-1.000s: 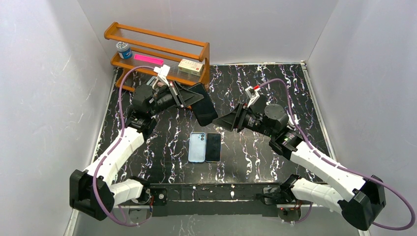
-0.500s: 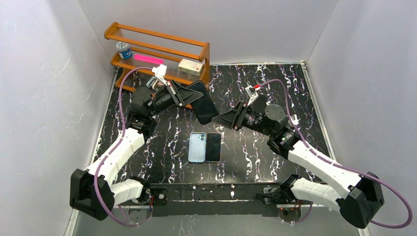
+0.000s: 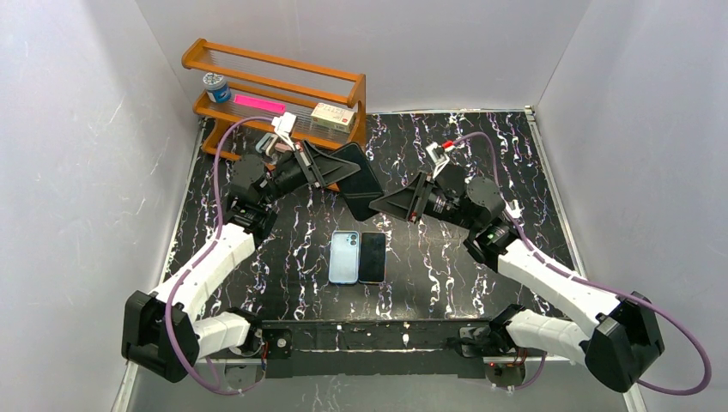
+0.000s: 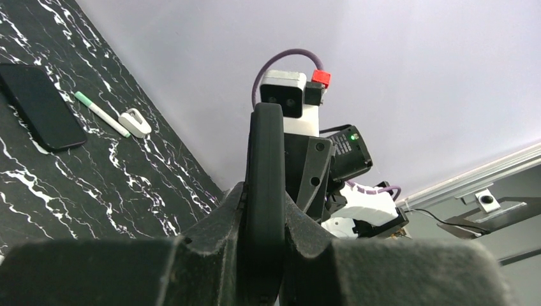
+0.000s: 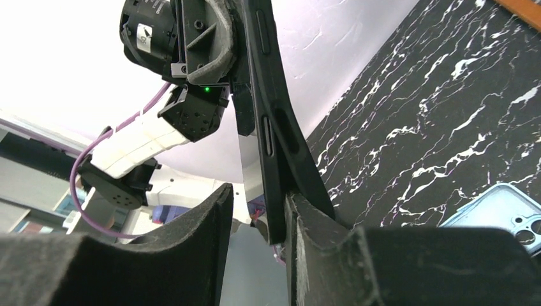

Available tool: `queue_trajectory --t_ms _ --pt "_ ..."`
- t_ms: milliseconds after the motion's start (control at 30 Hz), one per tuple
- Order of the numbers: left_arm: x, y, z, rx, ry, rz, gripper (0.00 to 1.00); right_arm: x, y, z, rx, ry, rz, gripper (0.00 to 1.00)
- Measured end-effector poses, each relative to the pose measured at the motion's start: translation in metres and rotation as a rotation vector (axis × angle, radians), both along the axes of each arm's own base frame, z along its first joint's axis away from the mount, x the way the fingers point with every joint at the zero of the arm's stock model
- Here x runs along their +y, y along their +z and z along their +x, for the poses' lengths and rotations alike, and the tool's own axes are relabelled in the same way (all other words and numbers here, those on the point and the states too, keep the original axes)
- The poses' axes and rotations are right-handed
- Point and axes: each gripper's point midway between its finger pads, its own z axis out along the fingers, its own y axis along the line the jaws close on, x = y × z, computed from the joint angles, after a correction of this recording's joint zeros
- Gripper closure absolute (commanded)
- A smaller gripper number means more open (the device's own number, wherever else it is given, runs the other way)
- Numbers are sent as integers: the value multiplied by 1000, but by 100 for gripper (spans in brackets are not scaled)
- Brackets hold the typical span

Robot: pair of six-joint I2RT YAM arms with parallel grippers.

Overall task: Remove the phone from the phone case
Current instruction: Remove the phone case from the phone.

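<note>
My left gripper [image 3: 324, 172] is clamped on one end of the black phone [image 3: 359, 182]. It holds the phone edge-up in the air above the table [image 3: 446, 257], near the rack [image 3: 275, 94]. The phone sits in its case [image 5: 284, 146]. My right gripper [image 3: 378, 206] straddles the other end, jaws apart; one finger [image 5: 319, 255] seems to touch the case.
</note>
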Motion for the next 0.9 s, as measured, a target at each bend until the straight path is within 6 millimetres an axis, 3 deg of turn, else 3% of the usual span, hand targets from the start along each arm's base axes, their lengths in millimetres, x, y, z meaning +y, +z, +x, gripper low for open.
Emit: queue_trajectory --t_ms 233,400,500,700,900 --pt "-11 0 -6 -6 -26 -6 100 11 3 -7 -20 124 -14 69" --pt "-20 -4 -10 1 -59 -4 98 14 -1 -11 -18 179 -30 88" --pt "-21 -3 -12 -13 -67 -3 84 13 0 -13 -14 195 -26 99" --pt "-25 -6 -17 -36 -57 38 55 6 5 -8 -27 170 -19 99" --pt "-17 -14 -19 -67 34 127 39 -9 18 9 -30 76 6 99"
